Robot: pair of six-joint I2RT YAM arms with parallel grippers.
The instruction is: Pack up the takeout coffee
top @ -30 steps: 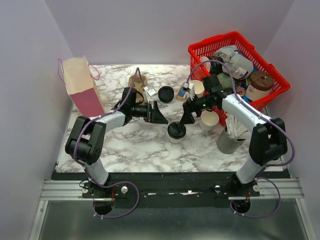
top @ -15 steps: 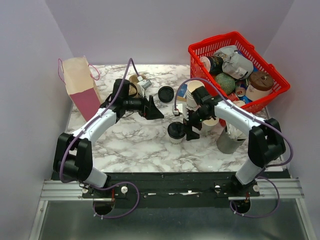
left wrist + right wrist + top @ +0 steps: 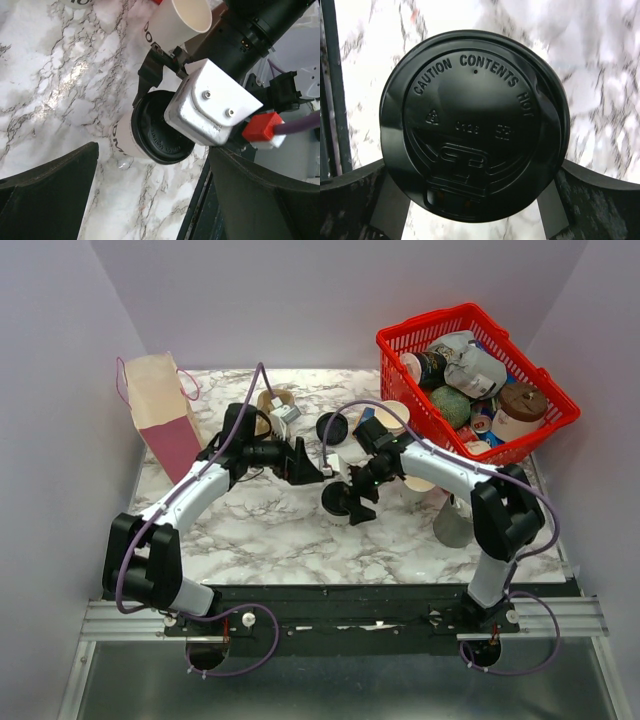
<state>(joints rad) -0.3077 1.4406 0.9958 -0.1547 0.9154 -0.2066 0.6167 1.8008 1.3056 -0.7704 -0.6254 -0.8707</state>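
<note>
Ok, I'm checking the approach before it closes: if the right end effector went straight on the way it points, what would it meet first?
The black lid of the paper cup. It sits straight ahead of the right end effector, between its fingers, and nothing shows in between.

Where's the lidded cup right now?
In the top view the lidded cup stands near the middle of the table, straddled by the open right gripper; the left gripper hangs just beyond it to the left.
</note>
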